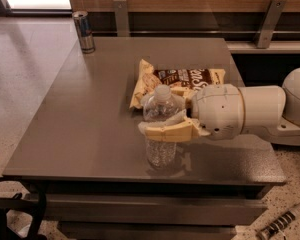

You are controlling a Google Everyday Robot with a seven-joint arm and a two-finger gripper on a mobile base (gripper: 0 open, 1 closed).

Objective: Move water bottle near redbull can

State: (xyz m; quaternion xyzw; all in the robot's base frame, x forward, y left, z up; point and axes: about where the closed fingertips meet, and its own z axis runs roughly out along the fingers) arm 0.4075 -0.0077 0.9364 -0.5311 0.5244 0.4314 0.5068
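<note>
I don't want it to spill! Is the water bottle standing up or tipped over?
Standing up: the water bottle is upright on the table, cap on top, pincer closed around its middle.

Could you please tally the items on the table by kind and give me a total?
Bottles: 1, the water bottle, standing upright with the gripper closed around its middle.
Cans: 1, the redbull can, at the far left corner.
Snack bags: 1, the snack bag, lying just behind the bottle.
Total: 3
</note>
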